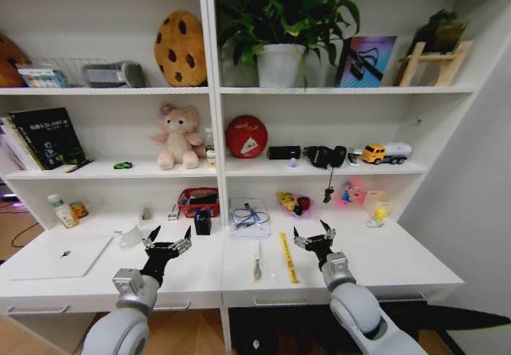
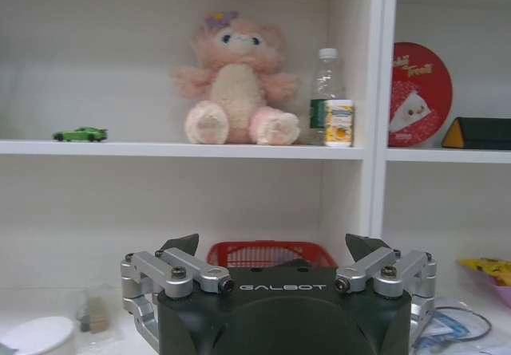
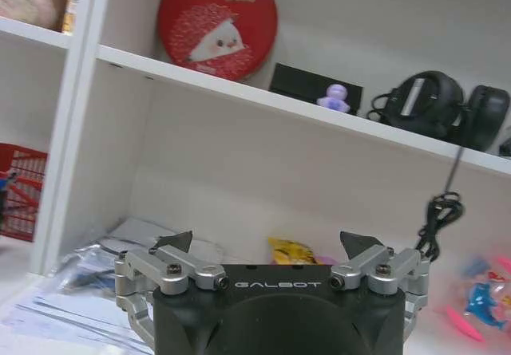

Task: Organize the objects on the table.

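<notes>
left gripper (image 1: 167, 242): hangs over the left half of the table, fingers spread wide with nothing between them; its wrist view looks at the shelf with the teddy bear.
right gripper (image 1: 314, 234): hangs over the right half of the table, fingers spread wide too, holding nothing.
table (image 1: 399, 259): long white top, drawers with handles under the front edge, tall white shelves rising from the back.
laptop (image 1: 62, 256): silver, lid closed, flat on the far left of the table, well apart from the left gripper.
green toy car (image 2: 80, 134): on the middle shelf, left of the teddy bear (image 2: 236, 80).
spoon-like utensil: lies on the table between the two grippers, pointing front to back.
yellow ruler (image 1: 288, 257): just beside the utensil, to its right, close to the right gripper.
red basket (image 1: 198, 202): at the back of the table, near the middle upright of the shelves.
round red tin (image 1: 246, 136): stands on the middle shelf, right of the upright.
</notes>
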Controlling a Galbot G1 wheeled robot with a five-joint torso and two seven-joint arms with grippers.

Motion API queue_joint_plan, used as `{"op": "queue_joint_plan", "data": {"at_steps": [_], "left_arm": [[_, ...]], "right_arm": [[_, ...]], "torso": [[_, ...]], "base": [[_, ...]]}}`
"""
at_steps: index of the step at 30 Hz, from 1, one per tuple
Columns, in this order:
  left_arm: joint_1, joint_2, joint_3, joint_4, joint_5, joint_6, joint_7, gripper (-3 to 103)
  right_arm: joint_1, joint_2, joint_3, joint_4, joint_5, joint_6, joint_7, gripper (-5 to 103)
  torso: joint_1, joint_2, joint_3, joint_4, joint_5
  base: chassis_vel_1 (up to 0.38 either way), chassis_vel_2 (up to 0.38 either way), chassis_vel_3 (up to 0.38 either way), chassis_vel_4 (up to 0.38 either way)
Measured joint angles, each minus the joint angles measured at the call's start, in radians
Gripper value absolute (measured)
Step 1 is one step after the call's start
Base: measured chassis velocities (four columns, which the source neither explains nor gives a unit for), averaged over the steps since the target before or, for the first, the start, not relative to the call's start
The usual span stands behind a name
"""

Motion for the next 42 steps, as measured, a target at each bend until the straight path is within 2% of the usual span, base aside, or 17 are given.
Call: {"op": "queue_joint_plan", "data": {"at_steps": [1,5,6,8,10,13,15,16,18,21,23,26,31,34,35,36,42], "left_arm": [[0.0,0.0,0.0,0.0,0.0,0.0,0.0,100],[0.0,0.0,0.0,0.0,0.0,0.0,-0.001,100],[0.0,0.0,0.0,0.0,0.0,0.0,0.0,100],[0.0,0.0,0.0,0.0,0.0,0.0,0.0,100],[0.0,0.0,0.0,0.0,0.0,0.0,0.0,100],[0.0,0.0,0.0,0.0,0.0,0.0,0.0,100],[0.0,0.0,0.0,0.0,0.0,0.0,0.0,100],[0.0,0.0,0.0,0.0,0.0,0.0,0.0,100],[0.0,0.0,0.0,0.0,0.0,0.0,0.0,100],[0.0,0.0,0.0,0.0,0.0,0.0,0.0,100],[0.0,0.0,0.0,0.0,0.0,0.0,0.0,100],[0.0,0.0,0.0,0.0,0.0,0.0,-0.001,100],[0.0,0.0,0.0,0.0,0.0,0.0,0.0,100],[0.0,0.0,0.0,0.0,0.0,0.0,0.0,100],[0.0,0.0,0.0,0.0,0.0,0.0,-0.001,100],[0.0,0.0,0.0,0.0,0.0,0.0,-0.001,100],[0.0,0.0,0.0,0.0,0.0,0.0,-0.001,100]], "right_arm": [[0.001,0.0,-0.002,-0.003,-0.002,0.0,-0.001,100],[0.0,0.0,-0.006,-0.008,-0.007,0.001,-0.007,100],[0.0,-0.001,-0.005,-0.008,-0.008,0.001,-0.008,100],[-0.001,0.0,-0.006,-0.009,-0.008,0.001,-0.008,100],[-0.002,0.001,-0.005,-0.008,-0.008,0.001,-0.008,100],[-0.009,0.002,-0.002,-0.007,-0.009,0.001,-0.008,100],[-0.015,0.002,0.0,-0.002,-0.01,0.001,-0.007,100],[-0.015,0.002,0.0,-0.002,-0.01,0.001,-0.007,100],[-0.017,0.003,0.001,-0.001,-0.012,0.001,-0.007,100],[-0.018,0.003,-0.001,0.001,-0.015,0.001,-0.007,100],[-0.018,0.003,-0.002,0.003,-0.015,-0.001,-0.006,100],[-0.019,0.002,-0.003,0.003,-0.014,0.001,-0.006,100],[-0.024,0.002,0.0,-0.003,-0.017,0.052,-0.016,100],[-0.027,0.003,0.003,-0.006,-0.017,0.073,-0.018,100],[-0.033,0.004,0.006,-0.008,-0.017,0.085,-0.019,100],[-0.051,0.005,0.017,0.002,-0.015,0.092,-0.021,100],[-0.067,0.008,0.022,0.028,-0.021,0.061,-0.021,100]], "torso": [[0.0,0.0,0.0,0.0006,0.0015],[0.0,0.0,0.0,0.0002,-0.0016],[0.0,0.0,0.0,0.0007,0.0013],[0.0,0.0,0.0,0.0001,0.0023],[0.0,0.0,0.0,0.0005,-0.0022],[0.0,0.0,0.0,0.0005,0.0019],[0.0,0.0,0.0,0.0002,-0.002],[0.0,0.0,0.0,0.0002,-0.002],[0.0,0.0,0.0,0.0001,0.0018],[0.0,0.0,0.0,0.0003,-0.0016],[0.0,0.0,0.0,0.0004,0.0015],[0.0,0.0,0.0,0.0001,-0.0005],[0.0,0.0,0.0,0.0003,0.0005],[0.0,0.0,0.0,0.0002,-0.0014],[0.0,0.0,0.0,0.0006,0.0008],[0.0,0.0,0.0,-0.0003,-0.0004],[0.001,0.0,0.0,-0.0001,0.0006]], "base": [[0.353,0.348,-0.356,-0.343],[0.331,0.355,-0.359,-0.364],[0.385,0.41,-0.382,-0.386],[0.385,0.41,-0.352,-0.367],[0.318,0.373,-0.352,-0.367],[0.357,0.366,-0.365,-0.368],[0.337,0.342,-0.345,-0.349],[0.31,0.342,-0.345,-0.345],[0.352,0.377,-0.349,-0.342],[0.35,0.359,-0.356,-0.338],[0.351,0.358,-0.36,-0.35],[0.351,0.368,-0.356,-0.351],[0.361,0.352,-0.367,-0.353],[0.307,0.272,-0.319,-0.322],[0.317,0.272,-0.217,-0.274],[0.117,-0.004,-0.128,-0.087],[-0.012,-0.026,0.0,0.023]]}}
